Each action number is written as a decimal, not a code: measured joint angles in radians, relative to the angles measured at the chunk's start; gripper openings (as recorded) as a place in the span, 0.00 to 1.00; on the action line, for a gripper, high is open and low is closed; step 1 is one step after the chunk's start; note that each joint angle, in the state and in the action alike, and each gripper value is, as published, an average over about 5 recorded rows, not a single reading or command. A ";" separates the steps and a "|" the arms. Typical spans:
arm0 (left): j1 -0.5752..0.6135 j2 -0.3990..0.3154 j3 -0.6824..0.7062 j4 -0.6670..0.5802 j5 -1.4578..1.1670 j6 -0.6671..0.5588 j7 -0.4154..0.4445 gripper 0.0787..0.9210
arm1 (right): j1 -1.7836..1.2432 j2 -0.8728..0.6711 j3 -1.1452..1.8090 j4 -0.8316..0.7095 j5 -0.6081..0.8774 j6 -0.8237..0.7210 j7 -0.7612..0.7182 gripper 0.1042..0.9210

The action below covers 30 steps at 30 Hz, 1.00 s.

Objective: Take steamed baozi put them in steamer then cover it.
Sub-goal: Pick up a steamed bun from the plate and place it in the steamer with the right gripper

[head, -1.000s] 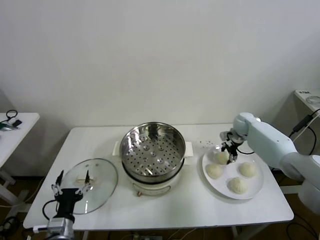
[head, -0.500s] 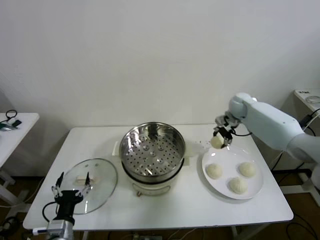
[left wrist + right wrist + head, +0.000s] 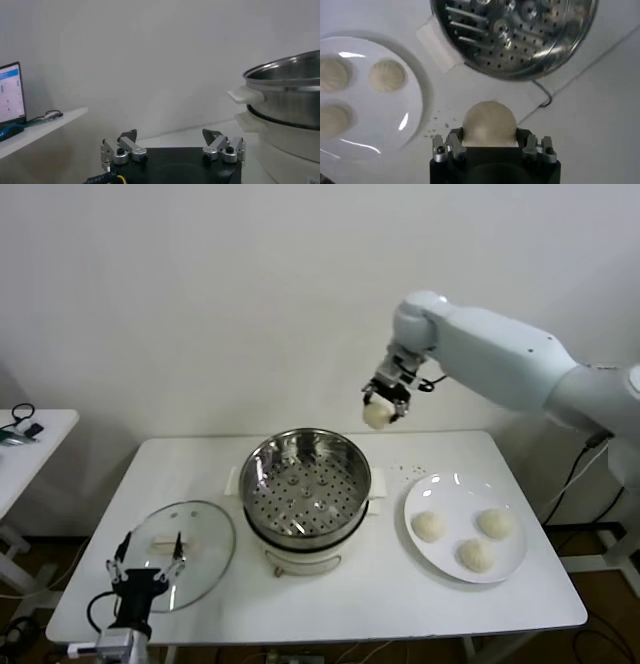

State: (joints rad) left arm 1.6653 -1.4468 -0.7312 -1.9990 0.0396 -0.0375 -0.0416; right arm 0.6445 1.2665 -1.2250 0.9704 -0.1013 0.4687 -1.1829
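The right gripper (image 3: 382,406) grips one baozi (image 3: 377,415) high above the surface's back edge, just beside the steamer (image 3: 306,484). Next: carry it over the basket, lower, release. The left gripper (image 3: 145,569) waits open at the front-left corner.

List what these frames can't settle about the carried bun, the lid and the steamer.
- Right gripper pads: right wrist view, hidden behind the held baozi.
- Cover: head view, left gripper overlaps its near edge.
- Steamer: left wrist view, cut off by the frame edge.

No legible text, label or number anywhere.
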 measured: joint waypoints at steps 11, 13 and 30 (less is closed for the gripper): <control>0.013 0.014 -0.007 -0.004 -0.006 0.001 0.002 0.88 | -0.068 0.137 0.026 0.002 -0.179 0.122 0.043 0.71; 0.016 0.016 -0.008 -0.003 -0.008 0.000 0.002 0.88 | -0.089 0.154 0.031 0.000 -0.211 0.135 0.049 0.71; 0.018 0.020 -0.008 0.004 -0.011 0.000 0.001 0.88 | -0.235 0.223 0.068 -0.030 -0.429 0.197 0.092 0.72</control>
State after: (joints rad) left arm 1.6831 -1.4269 -0.7395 -1.9950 0.0285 -0.0372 -0.0411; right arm 0.4098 1.4900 -1.1573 0.9403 -0.5299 0.6658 -1.0907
